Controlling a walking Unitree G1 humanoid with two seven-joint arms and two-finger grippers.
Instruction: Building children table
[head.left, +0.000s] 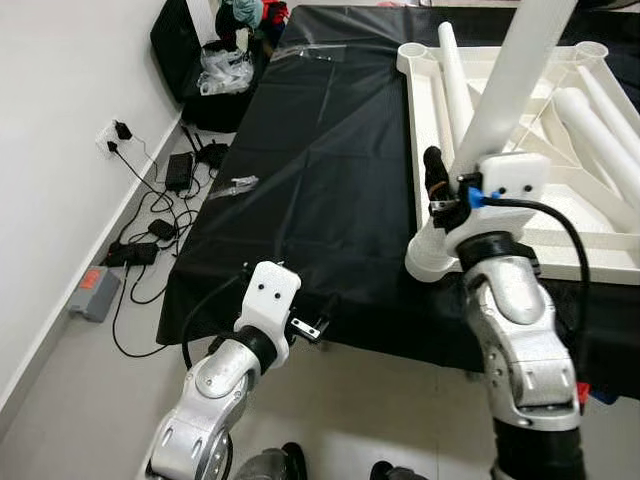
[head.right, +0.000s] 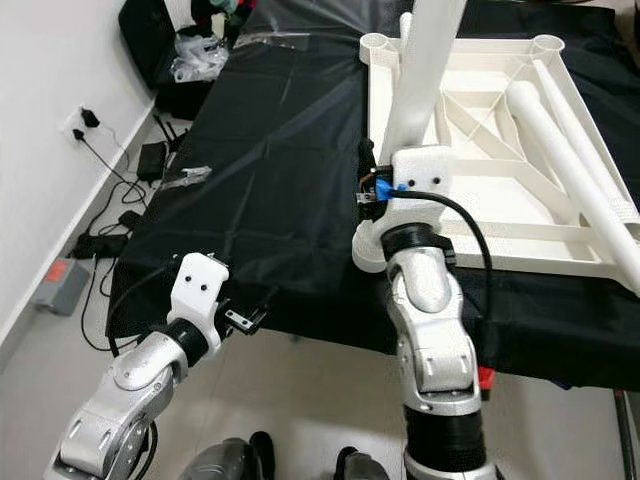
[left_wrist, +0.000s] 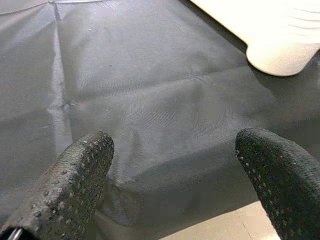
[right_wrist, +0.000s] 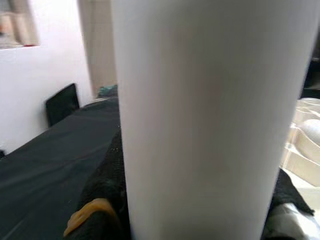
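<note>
Right fingers (right_wrist: 107, 200) clamping white leg (head.left: 510, 75)

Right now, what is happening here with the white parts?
The right pincer grips a white table leg, standing it in the near corner socket of the upside-down white tabletop on the black cloth. More legs lie inside the tabletop. The left pincer hangs open at the cloth's edge.

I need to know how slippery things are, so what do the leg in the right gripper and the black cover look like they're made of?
The leg looks like moulded plastic: white, smooth, faintly glossy, with an even seamless surface. It matches the tabletop, whose moulded ribs suggest the same plastic. The cover looks like thin matte fabric, possibly non-woven: the left wrist view shows a fine weave texture, creases and fold lines.
</note>
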